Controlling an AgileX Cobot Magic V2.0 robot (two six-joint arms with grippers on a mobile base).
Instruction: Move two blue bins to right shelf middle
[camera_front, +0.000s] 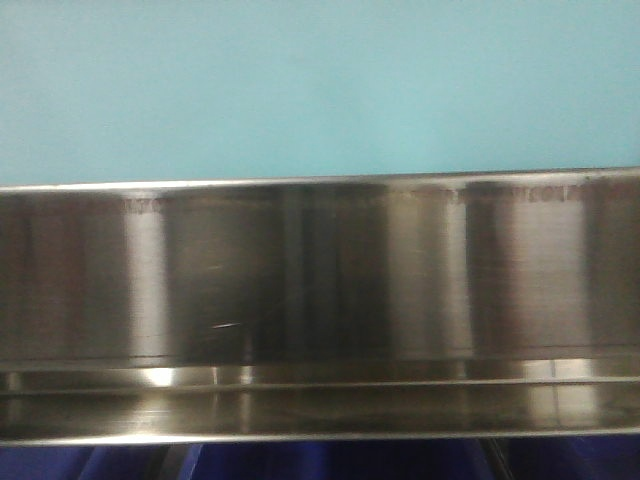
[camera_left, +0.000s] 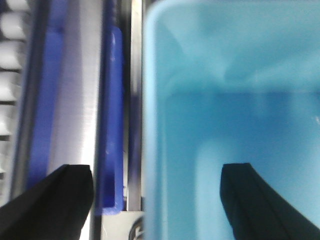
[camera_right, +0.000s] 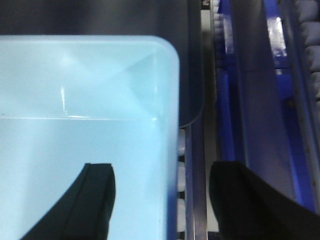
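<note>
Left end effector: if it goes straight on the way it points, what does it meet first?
Likely the pale blue bin's rim: it runs between the left end effector's spread fingers, straight ahead. The view is blurred, so depth is unclear.

The left gripper (camera_left: 156, 170) shows two matte black fingers (camera_left: 50, 205), broad wedges that narrow to flat, squared tips. The right gripper (camera_right: 164, 167) has the same plain black fingers (camera_right: 250, 200), one with a curved edge.

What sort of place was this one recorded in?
Probably a warehouse or stockroom: a wide steel shelf rail, a large pale blue bin and dark blue bins below the rail.
</note>
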